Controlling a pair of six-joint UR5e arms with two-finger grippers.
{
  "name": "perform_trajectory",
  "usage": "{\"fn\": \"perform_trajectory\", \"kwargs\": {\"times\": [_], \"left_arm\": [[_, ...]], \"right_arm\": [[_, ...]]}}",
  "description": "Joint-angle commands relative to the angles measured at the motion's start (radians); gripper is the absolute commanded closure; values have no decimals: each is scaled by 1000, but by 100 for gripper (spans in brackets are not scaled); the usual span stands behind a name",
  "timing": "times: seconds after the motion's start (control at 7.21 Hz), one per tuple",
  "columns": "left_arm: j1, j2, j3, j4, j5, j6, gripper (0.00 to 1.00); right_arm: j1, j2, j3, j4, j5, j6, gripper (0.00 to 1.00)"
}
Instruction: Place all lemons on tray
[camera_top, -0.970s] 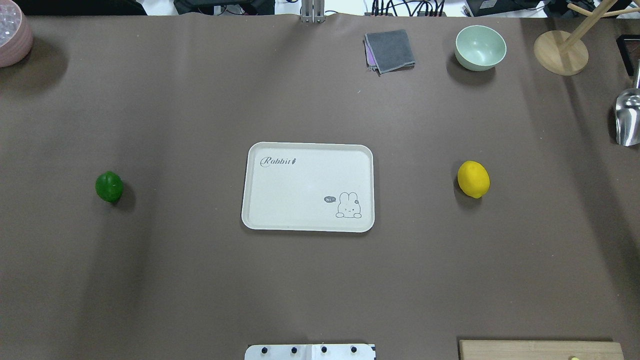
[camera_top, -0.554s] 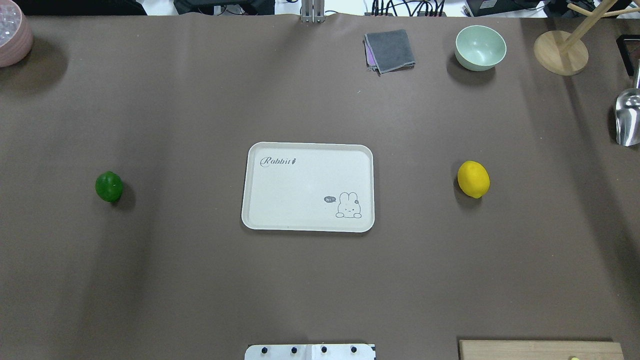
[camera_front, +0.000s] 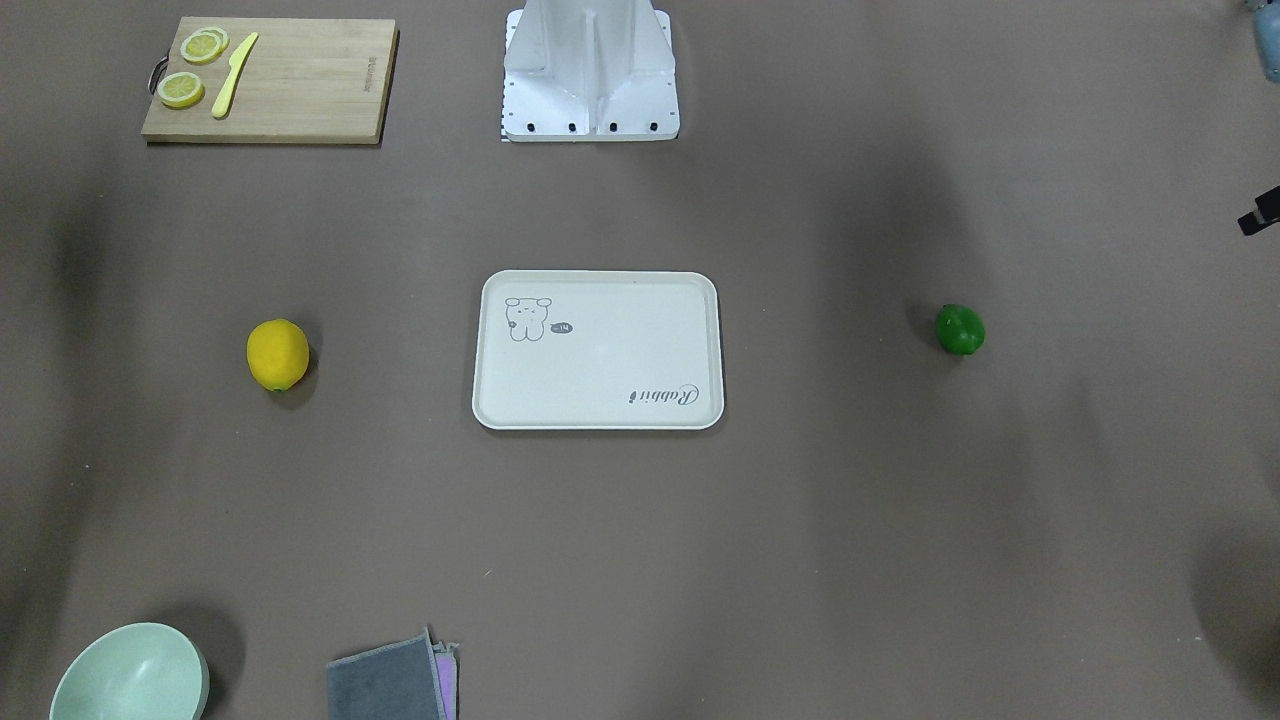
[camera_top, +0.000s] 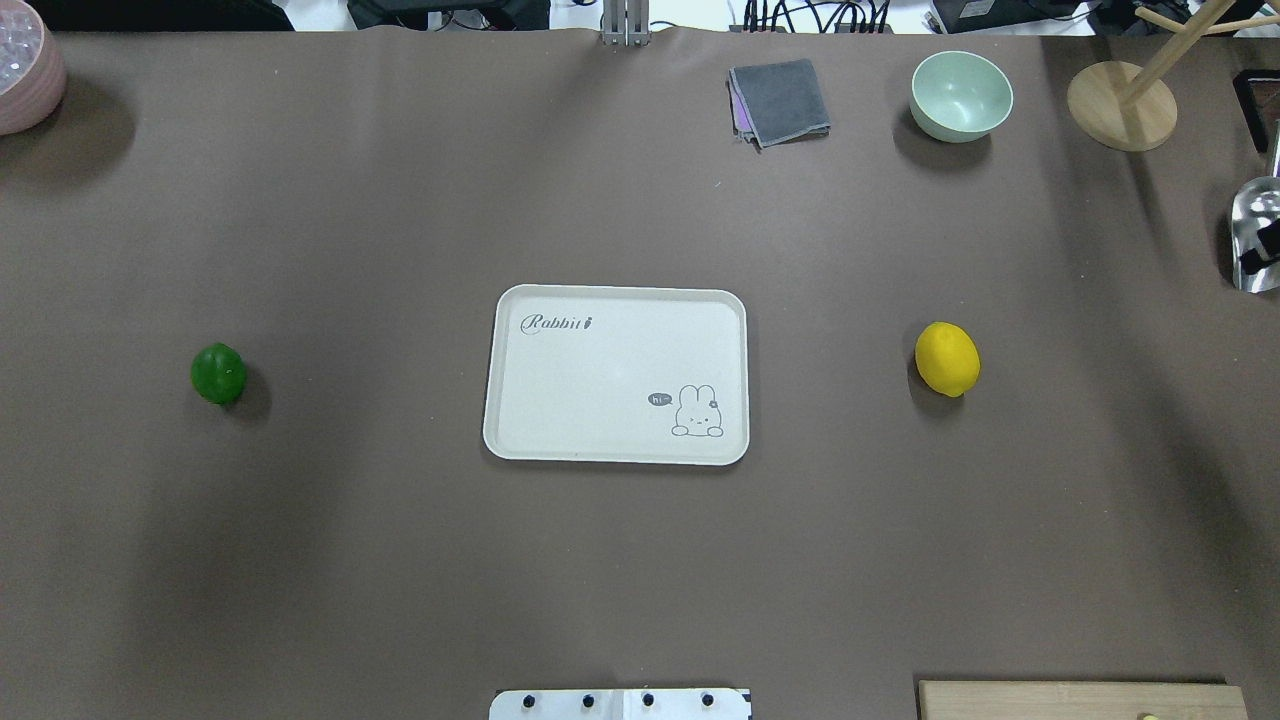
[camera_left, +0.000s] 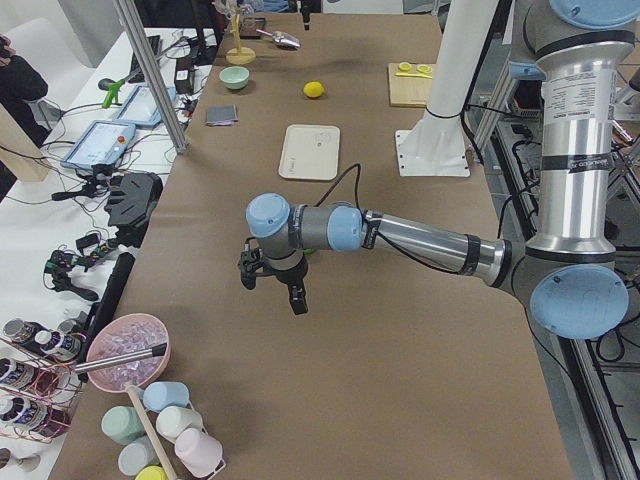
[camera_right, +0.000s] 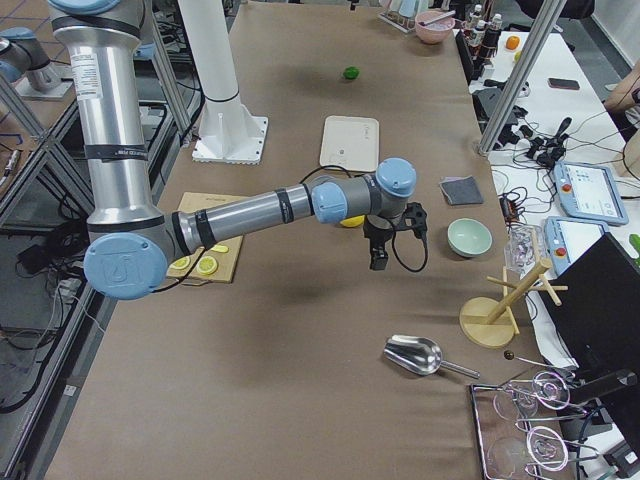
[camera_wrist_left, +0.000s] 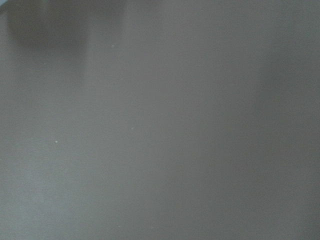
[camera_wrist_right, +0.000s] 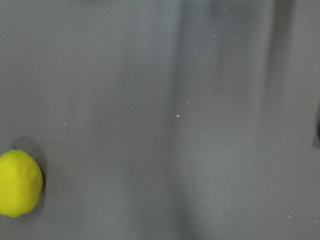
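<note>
The yellow lemon (camera_top: 947, 358) lies on the brown table right of the tray (camera_top: 530, 440); it also shows in the front view (camera_front: 278, 354) and at the lower left of the right wrist view (camera_wrist_right: 19, 183). The dark green lemon (camera_top: 218, 373) lies left of the tray, but right of it in the front view (camera_front: 960, 329). The tray (camera_front: 500, 410) holds nothing. My left gripper (camera_left: 272, 290) hangs above the table near the green lemon. My right gripper (camera_right: 395, 245) hangs above the table near the yellow lemon. Both are open.
A bamboo cutting board (camera_front: 300, 90) with lemon slices and a yellow knife lies near the robot base (camera_front: 590, 80). A mint bowl (camera_top: 960, 95), a grey cloth (camera_top: 780, 100), a wooden stand (camera_top: 1120, 105) and a metal scoop (camera_top: 1255, 240) are at the far right. A pink bowl (camera_top: 25, 70) stands far left.
A dark tip of my right gripper has come into the overhead view at the right edge, over the scoop. The lemons and the tray have not moved.
</note>
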Motion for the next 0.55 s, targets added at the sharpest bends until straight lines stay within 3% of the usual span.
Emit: {"fn": "perform_trajectory", "kwargs": {"times": [0.0, 0.42], "left_arm": [[136, -94, -6, -11, 0, -194, 2], [241, -158, 18, -79, 3, -328, 3]], "right_arm": [[-101, 100, -9, 1, 28, 161, 1], [-198, 196, -83, 1, 23, 162, 1]]}}
